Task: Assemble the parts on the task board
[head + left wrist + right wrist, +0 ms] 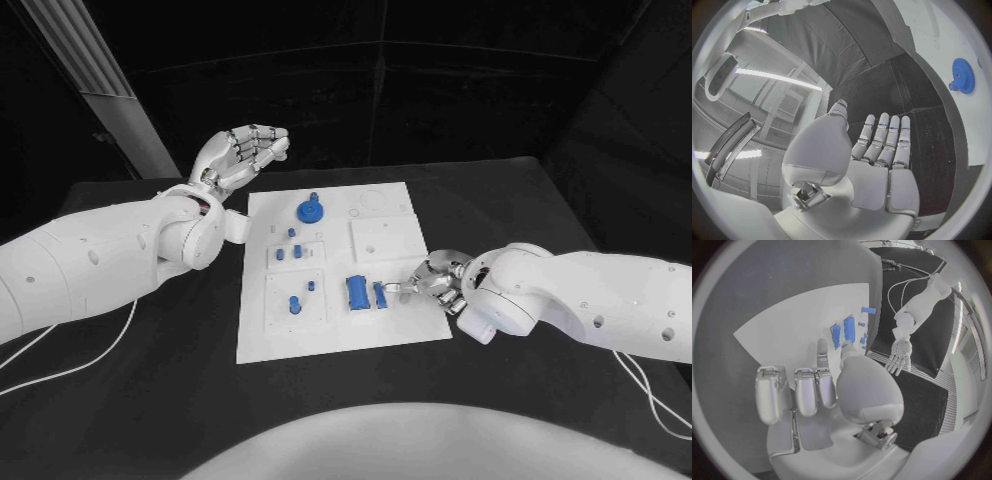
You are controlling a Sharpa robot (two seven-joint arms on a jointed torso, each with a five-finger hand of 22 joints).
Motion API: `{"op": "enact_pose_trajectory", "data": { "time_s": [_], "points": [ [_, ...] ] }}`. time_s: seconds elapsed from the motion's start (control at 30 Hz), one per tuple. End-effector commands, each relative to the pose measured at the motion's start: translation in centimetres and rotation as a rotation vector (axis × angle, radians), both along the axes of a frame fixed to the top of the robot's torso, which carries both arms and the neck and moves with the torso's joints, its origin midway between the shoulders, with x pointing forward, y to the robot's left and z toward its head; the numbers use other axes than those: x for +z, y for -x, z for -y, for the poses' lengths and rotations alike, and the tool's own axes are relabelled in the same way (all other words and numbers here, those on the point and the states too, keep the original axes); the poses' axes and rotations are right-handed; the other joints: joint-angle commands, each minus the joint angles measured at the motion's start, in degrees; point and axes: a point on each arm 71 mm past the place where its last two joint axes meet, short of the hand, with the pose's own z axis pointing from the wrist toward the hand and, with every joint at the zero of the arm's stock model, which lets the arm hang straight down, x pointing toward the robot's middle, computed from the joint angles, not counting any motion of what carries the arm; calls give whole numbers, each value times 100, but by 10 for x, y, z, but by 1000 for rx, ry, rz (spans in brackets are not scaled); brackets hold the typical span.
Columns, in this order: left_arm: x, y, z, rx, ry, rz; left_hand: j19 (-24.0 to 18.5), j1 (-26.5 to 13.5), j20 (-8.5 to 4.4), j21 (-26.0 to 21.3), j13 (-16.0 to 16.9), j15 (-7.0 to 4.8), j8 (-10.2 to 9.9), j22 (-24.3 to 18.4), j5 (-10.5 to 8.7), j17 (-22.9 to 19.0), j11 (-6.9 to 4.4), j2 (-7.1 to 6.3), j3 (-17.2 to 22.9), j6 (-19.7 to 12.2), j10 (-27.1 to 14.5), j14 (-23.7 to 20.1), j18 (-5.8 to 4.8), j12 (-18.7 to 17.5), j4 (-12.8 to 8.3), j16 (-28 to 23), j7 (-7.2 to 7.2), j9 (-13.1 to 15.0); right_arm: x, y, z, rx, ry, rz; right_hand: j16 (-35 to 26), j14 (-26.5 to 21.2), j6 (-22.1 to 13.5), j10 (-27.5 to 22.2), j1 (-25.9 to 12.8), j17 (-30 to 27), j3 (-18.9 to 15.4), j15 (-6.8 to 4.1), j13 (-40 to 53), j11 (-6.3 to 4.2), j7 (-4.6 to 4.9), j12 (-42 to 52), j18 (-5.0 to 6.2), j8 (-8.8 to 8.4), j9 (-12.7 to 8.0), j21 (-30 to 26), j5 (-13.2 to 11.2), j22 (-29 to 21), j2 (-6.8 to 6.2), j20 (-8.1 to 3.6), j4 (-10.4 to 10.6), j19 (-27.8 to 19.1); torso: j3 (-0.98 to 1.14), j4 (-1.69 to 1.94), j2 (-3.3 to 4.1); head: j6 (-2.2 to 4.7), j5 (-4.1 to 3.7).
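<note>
I see one white task board (332,330) lying in the middle of the black tabletop (144,400). On it I count one round blue gear (310,210) near the far edge, a few small blue pegs (293,250) below it, two more small pieces (294,303) in a recess nearer me, and two upright blue blocks (356,291) side by side toward the right edge. My left robot hand (242,150) is raised off the board's far left corner, fingers straight and apart, holding nothing. My right robot hand (437,278) sits at the board's right edge just beside the blocks, most fingers curled in and one stretched toward them; I cannot tell whether it touches or pinches one. Two white cables (649,395) trail over the tabletop. Dark curtains (433,90) close off the room behind.
</note>
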Motion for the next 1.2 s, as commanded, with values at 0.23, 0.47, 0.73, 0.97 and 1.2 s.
{"op": "enact_pose_trajectory", "data": {
  "time_s": [0.23,0.47,0.73,0.97,1.2],
  "points": [
    [11,3,3,-41,55,137,-11,-9,-1,-27,-8,-8,20,-6,35,-5,-8,52,-37,-27,-46,5,-97,28,-9,8,662,-8,-1,6,-12,228,118,-8,14,595,-209,603,200,1510,-365,-145,1507,-161,-142,21,-86,841,754,19,-19,1510,267,-123,57,595,0,12,5,1,-40],
    [11,3,2,-39,55,136,-11,-9,-1,-27,-8,-8,20,-6,35,-5,-8,52,-37,-27,-46,5,-97,28,-9,8,662,-8,-3,5,-17,263,139,-16,14,595,-301,603,255,1510,-466,-169,1507,-187,-167,21,-86,986,927,19,-19,1510,438,-151,54,595,0,11,5,1,-22],
    [11,3,2,-39,55,136,-14,-2,-1,-28,-9,-9,23,-12,40,-18,-8,58,-44,-30,-48,6,-96,37,-9,15,662,-9,-3,4,-20,269,141,-13,14,595,-312,603,245,1510,-519,-178,1507,-199,-180,21,-86,1038,992,19,-19,1510,551,-161,63,595,-4,-3,2,1,-33],
    [11,3,3,-40,55,136,-14,-2,-1,-28,-9,-9,23,-13,41,-18,-8,58,-44,-30,-48,6,-96,37,-9,15,662,-9,-3,3,-20,264,138,-7,14,595,-318,603,239,1510,-545,-182,1507,-205,-186,21,-86,1053,1017,19,-18,1510,603,-165,64,595,-2,7,1,1,-36],
    [11,3,2,-38,54,136,-16,0,-1,-28,-9,-9,24,-16,41,-20,-8,59,-45,-31,-48,6,-96,38,-9,16,661,-9,-3,2,-20,256,129,1,14,595,-320,603,235,1510,-557,-184,1507,-206,-187,21,-86,1057,1024,19,-19,1510,614,-167,66,595,-2,4,1,1,-34]
  ]
}}
